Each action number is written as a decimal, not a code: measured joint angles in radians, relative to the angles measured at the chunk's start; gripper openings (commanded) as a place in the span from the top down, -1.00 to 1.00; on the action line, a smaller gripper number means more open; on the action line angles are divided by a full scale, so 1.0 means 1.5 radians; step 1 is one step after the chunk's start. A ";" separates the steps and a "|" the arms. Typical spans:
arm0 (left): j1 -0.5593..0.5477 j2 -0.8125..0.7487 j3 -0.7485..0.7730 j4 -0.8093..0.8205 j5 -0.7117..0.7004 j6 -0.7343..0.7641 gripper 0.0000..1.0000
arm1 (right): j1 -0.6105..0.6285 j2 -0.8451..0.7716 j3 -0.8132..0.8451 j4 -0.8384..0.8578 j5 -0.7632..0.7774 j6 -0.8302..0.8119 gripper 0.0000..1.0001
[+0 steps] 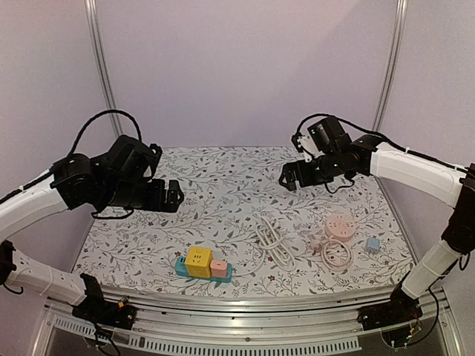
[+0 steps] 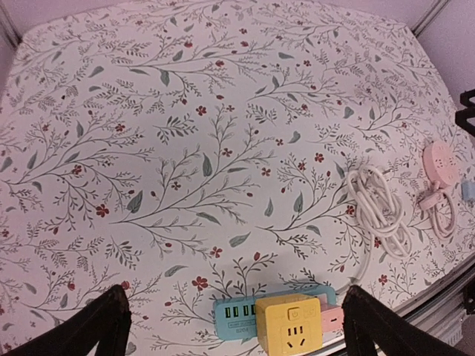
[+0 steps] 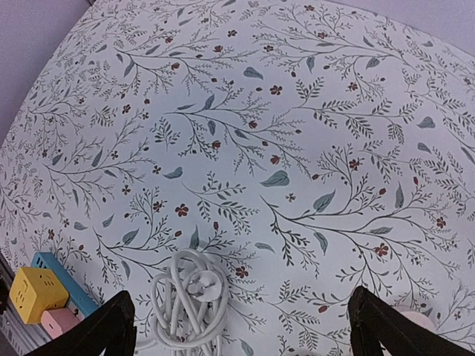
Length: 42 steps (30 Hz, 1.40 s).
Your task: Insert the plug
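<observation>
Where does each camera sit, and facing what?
Top external: above and behind, facing the floral table; both arms show.
Left wrist: on left gripper, facing the yellow cube socket; open fingers show.
Right wrist: on right gripper, facing the white coiled cable; open fingers show.
Shared: both wrist views show that socket and cable.

In the left wrist view, the yellow cube socket point(image 2: 289, 332) is cut off by the lower edge, the pink block point(image 2: 332, 319) is mostly visible beside it, and the small blue adapter point(image 2: 468, 190) is clipped by the right edge. In the right wrist view, the white cable coil point(image 3: 185, 304) and the pink round socket point(image 3: 407, 317) are truncated at the bottom, and the blue power strip point(image 3: 70, 285) is partly hidden by the yellow cube. From above, the faces of these sockets are too small to be read
</observation>
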 measured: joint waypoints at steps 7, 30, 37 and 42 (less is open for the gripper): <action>0.023 0.061 0.030 -0.026 0.033 -0.018 -0.93 | -0.115 -0.008 -0.022 -0.077 -0.047 0.070 -0.98; -0.016 0.330 0.290 -0.025 0.134 0.053 -0.76 | -0.318 -0.167 -0.246 -0.286 0.041 0.230 -0.98; -0.016 0.375 0.346 -0.024 0.157 0.076 -0.70 | -0.357 -0.211 -0.274 -0.294 0.028 0.248 -0.86; -0.017 0.393 0.363 -0.024 0.172 0.082 -0.68 | -0.430 -0.205 -0.323 -0.257 -0.010 0.249 -0.83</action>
